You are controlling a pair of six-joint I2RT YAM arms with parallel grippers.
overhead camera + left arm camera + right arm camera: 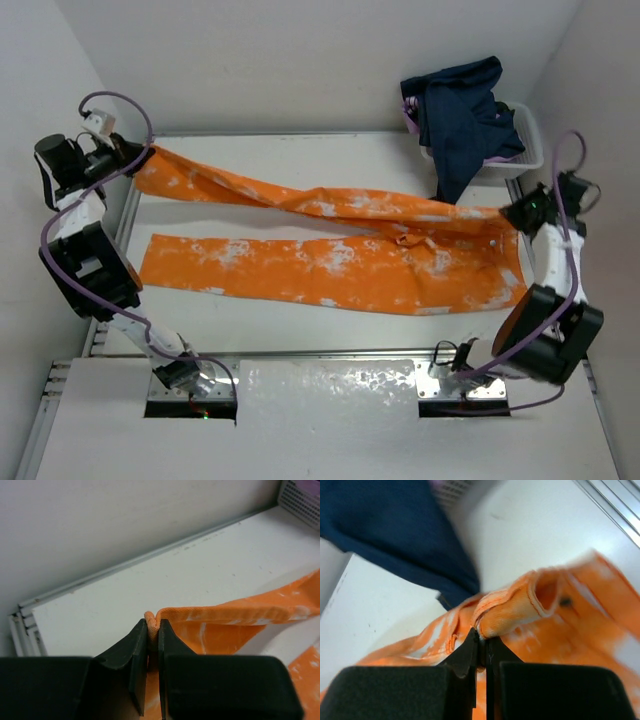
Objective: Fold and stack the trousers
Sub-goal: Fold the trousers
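The trousers (330,262) are lying lengthwise across the table (300,150). One leg is resting flat on the near side, and the other is stretching between both grippers. The left gripper (143,154) is clamping that leg's hem at the far-left corner, jaws closed onto a thin fold of cloth (seen between the pads in the wrist view). The right gripper (510,212) is pinching the waistband at the right edge with its jaws nearly touching. It is sitting just near of the basket (530,150), which is holding dark blue clothing (465,110).
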